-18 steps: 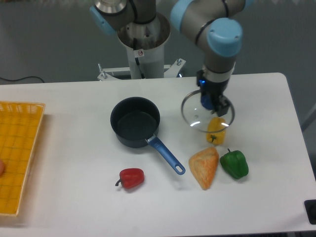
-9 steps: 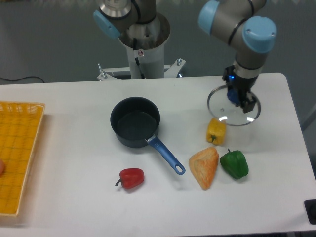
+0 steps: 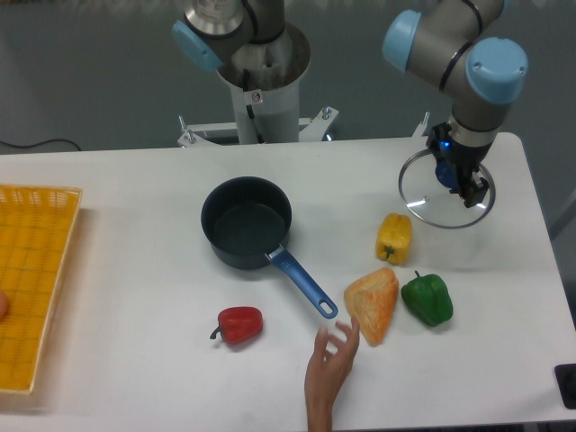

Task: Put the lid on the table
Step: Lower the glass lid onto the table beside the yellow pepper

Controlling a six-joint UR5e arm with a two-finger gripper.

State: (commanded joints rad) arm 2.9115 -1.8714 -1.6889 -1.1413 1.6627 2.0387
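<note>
The lid (image 3: 430,200), a clear glass disc with a thin silver rim, hangs well above the white table (image 3: 135,207) near its right rear corner. My gripper (image 3: 463,183) is shut on the lid's blue centre knob, pointing straight down. The lid's rim does not touch the tabletop. The dark blue saucepan (image 3: 247,222) stands open in the middle of the table, well to the left of the lid.
A yellow pepper (image 3: 394,238) lies just left and in front of the lid. A bread piece (image 3: 373,305), a green pepper (image 3: 427,299) and a red pepper (image 3: 239,324) lie nearer the front. A person's hand (image 3: 328,376) reaches in at the front edge. A yellow mesh tray (image 3: 31,279) sits far left.
The gripper has carried the lid to the right, from above the yellow pepper toward the right rear corner. A hand has come into view at the front edge.
</note>
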